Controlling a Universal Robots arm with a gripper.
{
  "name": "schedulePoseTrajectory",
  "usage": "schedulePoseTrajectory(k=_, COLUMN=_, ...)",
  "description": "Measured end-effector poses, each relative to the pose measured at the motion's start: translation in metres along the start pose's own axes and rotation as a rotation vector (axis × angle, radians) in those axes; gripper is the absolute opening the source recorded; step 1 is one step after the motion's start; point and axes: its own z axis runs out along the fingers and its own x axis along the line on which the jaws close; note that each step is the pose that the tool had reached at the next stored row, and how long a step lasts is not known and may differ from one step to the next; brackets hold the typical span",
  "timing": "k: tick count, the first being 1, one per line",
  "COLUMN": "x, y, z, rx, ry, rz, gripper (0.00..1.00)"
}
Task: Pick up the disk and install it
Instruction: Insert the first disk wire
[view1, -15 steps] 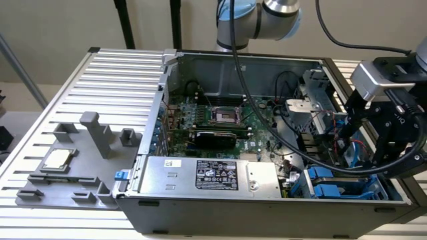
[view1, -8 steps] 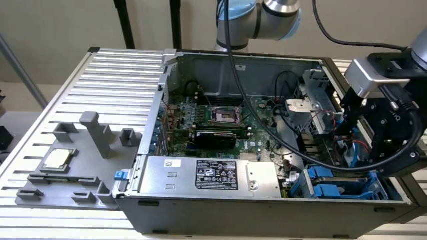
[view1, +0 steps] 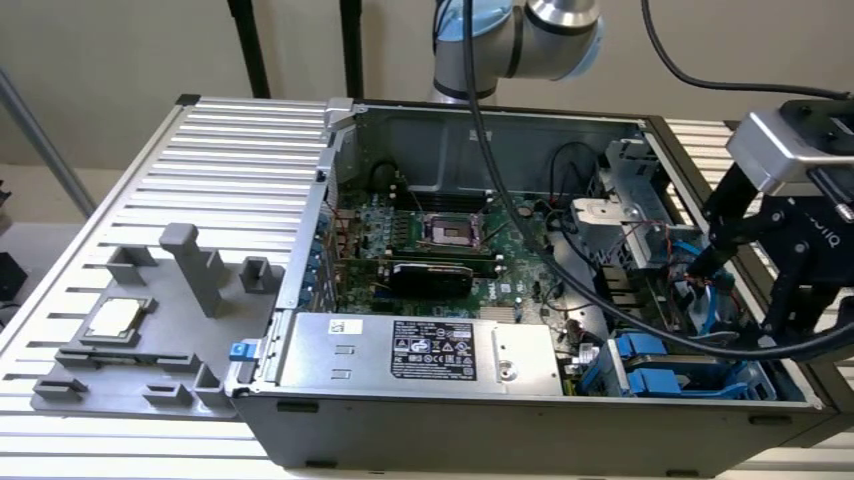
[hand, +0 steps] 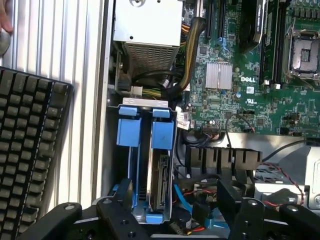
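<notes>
Jaws spread wide, the gripper (hand: 175, 192) hangs over the drive bay (hand: 144, 102) at the exterior view's lower right, where the disk (hand: 161, 182) stands on edge inside it (apparently seated, so nothing needs holding).

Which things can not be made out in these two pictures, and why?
- Wrist view: the disk stands edge-on, so its label face is hidden.
- Exterior view: the print on the power supply label is too small.
- Wrist view: the keyboard is cut off by the picture's edge.
</notes>
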Motion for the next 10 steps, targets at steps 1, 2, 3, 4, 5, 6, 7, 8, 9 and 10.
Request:
schedulePoseTrajectory(k=1, x=0.0014, y=-0.0021, z=-0.0002, rx=-0.0028, ry=-0.0008, rz=0.000, gripper=0.69)
schedulePoseTrajectory(k=2, x=0.0025, y=-0.0039, z=-0.0003, rx=-0.0057, ry=-0.0015, rz=0.000, gripper=0.69)
schedulePoseTrajectory(k=3, x=0.0035, y=-0.0052, z=-0.0004, rx=-0.0089, ry=-0.0019, rz=0.001, gripper=0.63)
schedulePoseTrajectory(k=4, x=0.0041, y=-0.0060, z=-0.0005, rx=-0.0116, ry=-0.0022, rz=0.001, gripper=0.63)
schedulePoseTrajectory(k=5, x=0.0043, y=-0.0065, z=-0.0005, rx=-0.0132, ry=-0.0021, rz=0.001, gripper=0.57)
schedulePoseTrajectory(k=6, x=0.0043, y=-0.0067, z=0.0000, rx=-0.0137, ry=-0.0024, rz=0.001, gripper=0.51)
schedulePoseTrajectory(k=7, x=0.0045, y=-0.0068, z=0.0011, rx=-0.0138, ry=-0.0024, rz=0.001, gripper=0.51)
schedulePoseTrajectory(k=8, x=0.0046, y=-0.0072, z=0.0030, rx=-0.0138, ry=-0.0024, rz=0.001, gripper=0.51)
schedulePoseTrajectory(k=9, x=0.0047, y=-0.0079, z=0.0047, rx=-0.0139, ry=-0.0023, rz=0.001, gripper=0.44)
schedulePoseTrajectory(k=10, x=0.0049, y=-0.0086, z=0.0064, rx=-0.0141, ry=-0.0023, rz=0.001, gripper=0.44)
